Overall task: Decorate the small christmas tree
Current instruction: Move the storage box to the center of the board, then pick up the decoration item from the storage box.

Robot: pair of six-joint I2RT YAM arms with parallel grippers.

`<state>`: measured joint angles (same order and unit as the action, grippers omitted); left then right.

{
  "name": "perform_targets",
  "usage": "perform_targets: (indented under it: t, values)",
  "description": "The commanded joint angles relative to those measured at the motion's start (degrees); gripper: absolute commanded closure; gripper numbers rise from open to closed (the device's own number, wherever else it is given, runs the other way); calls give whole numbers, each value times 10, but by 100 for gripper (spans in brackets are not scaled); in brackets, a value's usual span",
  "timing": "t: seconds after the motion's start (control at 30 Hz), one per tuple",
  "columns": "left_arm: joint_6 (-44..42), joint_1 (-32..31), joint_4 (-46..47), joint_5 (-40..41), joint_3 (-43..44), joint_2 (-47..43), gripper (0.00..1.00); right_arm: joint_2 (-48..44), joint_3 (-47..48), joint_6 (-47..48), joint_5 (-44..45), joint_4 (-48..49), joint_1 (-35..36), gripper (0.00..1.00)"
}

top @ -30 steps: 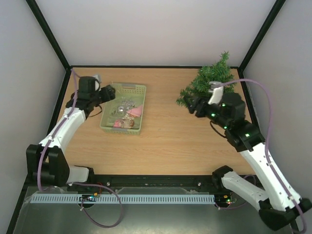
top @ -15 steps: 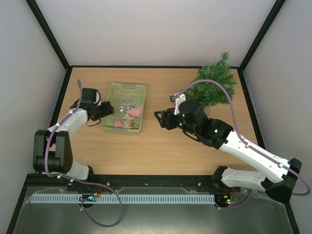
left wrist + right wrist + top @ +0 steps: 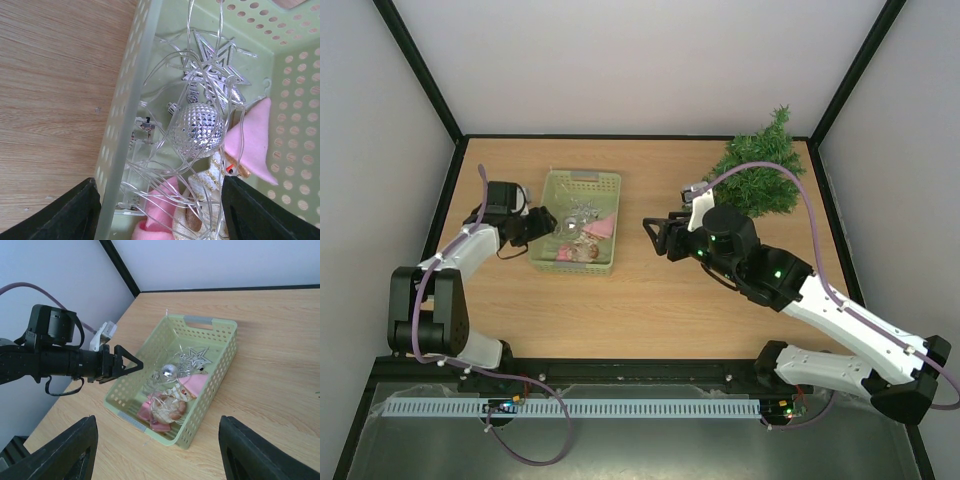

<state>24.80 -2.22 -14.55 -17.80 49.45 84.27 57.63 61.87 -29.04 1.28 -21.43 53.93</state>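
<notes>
- The right claw [image 3: 656, 236] hangs over the wooden table [image 3: 620, 300] — fingers spread wide, holding nothing.
- The left claw [image 3: 542, 222] is spread too, with one finger on each side of the left wall of the green basket [image 3: 582, 180].
- Inside lie a silver ball [image 3: 196, 129], a star [image 3: 215, 62] and clear wire [image 3: 150, 175].
- The small christmas tree [image 3: 760, 175] is in the far right corner — well apart from the basket.

Pale green basket [image 3: 582, 180] on wooden table [image 3: 650, 300] holds a silver ball [image 3: 196, 129] and star [image 3: 215, 62].
</notes>
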Motion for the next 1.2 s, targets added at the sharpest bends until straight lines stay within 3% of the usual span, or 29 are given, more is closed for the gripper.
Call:
perform_targets:
  t: [0.0,0.13,0.3,0.57,0.83,1.0,1.17]
  values:
    - [4,2,0,-5,-6,-13,32,-11,-8,10,12,16,3,35]
    - [2,2,-22,20,6,-34,32,-15,-14,5,17,16,3,38]
    - [-26,-1,-74,46,32,-88,27,18,-28,-53,6,65,5,50]
    - [-66,-2,-85,-17,4,-228,15,171,42,-27,26,104,31,53]
    - [-88,-2,-87,67,-57,-332,15,348,108,32,45,156,31,59]
    - [-83,-2,-73,78,-74,-372,15,453,168,10,60,190,32,65]
    - [-79,0,-80,113,-73,-410,15,569,260,-11,14,211,31,66]
